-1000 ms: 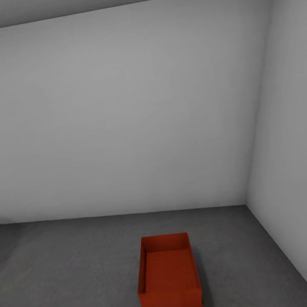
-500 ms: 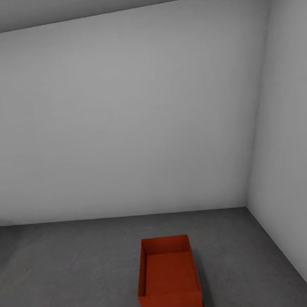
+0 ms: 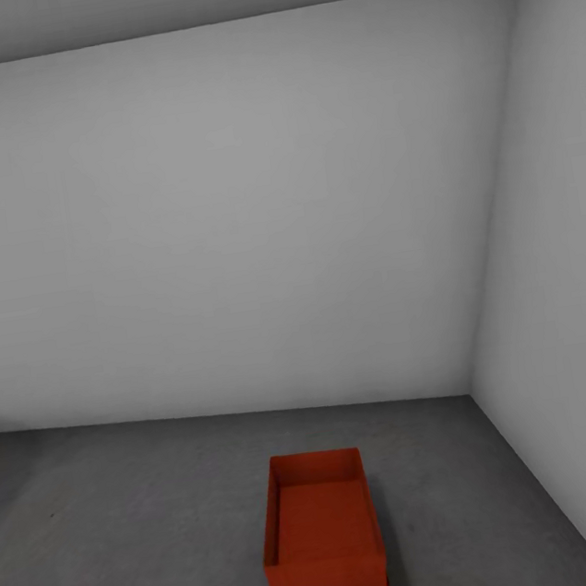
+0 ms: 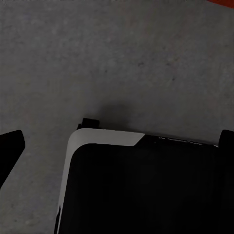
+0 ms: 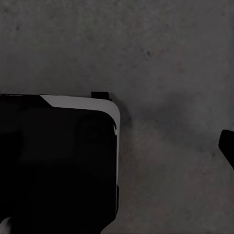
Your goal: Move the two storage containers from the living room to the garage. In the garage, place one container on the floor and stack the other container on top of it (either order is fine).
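An orange-red container (image 3: 320,536) sits on the garage floor (image 3: 131,530) near a corner; view tilted slightly up; grippers' state unclear.

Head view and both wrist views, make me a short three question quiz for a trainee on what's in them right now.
1. True or false: the orange-red bin sits on the grey concrete floor.
2. Multiple choice: what is inside the bin? A) a second bin B) nothing visible C) a tool.
3. Fill in: the bin stands near the corner where the back wall meets the wall on the robot's ____ side.

Key: 1 true; 2 B; 3 right.
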`<state>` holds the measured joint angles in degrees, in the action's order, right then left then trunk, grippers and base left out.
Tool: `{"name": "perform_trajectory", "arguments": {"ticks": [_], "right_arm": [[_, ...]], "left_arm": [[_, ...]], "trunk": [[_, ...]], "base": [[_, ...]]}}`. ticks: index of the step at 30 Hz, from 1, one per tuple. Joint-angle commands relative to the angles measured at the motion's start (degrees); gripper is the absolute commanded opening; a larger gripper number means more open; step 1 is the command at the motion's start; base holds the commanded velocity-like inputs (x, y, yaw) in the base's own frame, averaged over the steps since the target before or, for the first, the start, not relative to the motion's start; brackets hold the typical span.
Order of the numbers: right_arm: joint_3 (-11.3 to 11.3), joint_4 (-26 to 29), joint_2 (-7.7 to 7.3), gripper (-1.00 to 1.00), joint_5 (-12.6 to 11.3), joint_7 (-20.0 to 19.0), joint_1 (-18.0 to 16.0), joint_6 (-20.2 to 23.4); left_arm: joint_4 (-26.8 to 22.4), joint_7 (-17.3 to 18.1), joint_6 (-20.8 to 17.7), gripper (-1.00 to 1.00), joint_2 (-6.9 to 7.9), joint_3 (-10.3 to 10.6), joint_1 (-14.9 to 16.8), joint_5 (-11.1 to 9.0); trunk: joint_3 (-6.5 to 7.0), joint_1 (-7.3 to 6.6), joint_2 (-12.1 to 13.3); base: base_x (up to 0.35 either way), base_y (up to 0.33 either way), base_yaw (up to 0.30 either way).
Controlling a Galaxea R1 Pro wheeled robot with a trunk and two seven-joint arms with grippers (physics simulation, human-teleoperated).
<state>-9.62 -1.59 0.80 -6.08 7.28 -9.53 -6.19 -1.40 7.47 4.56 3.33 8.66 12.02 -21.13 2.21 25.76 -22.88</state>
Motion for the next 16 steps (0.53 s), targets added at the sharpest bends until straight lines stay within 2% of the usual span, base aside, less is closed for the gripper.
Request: {"name": "perform_trajectory", "arguments": {"ticks": [1,16], "right_arm": [[-0.5,-0.2,0.02,1.0,-0.6,0.1,-0.1,-0.3],[-0.5,-0.2,-0.1,1.0,-0.8,0.1,-0.1,0.1]], "left_arm": [[0.1,0.2,0.2,1.0,0.01,0.5,0.0,-0.6],[0.1,0.2,0.2,1.0,0.01,0.5,0.0,-0.6]], "trunk": [[-0.02,0.02,0.0],[-0.02,0.02,0.0]], "base": [[0.0,0.0,0.0],[0.0,0.0,0.0]]}}
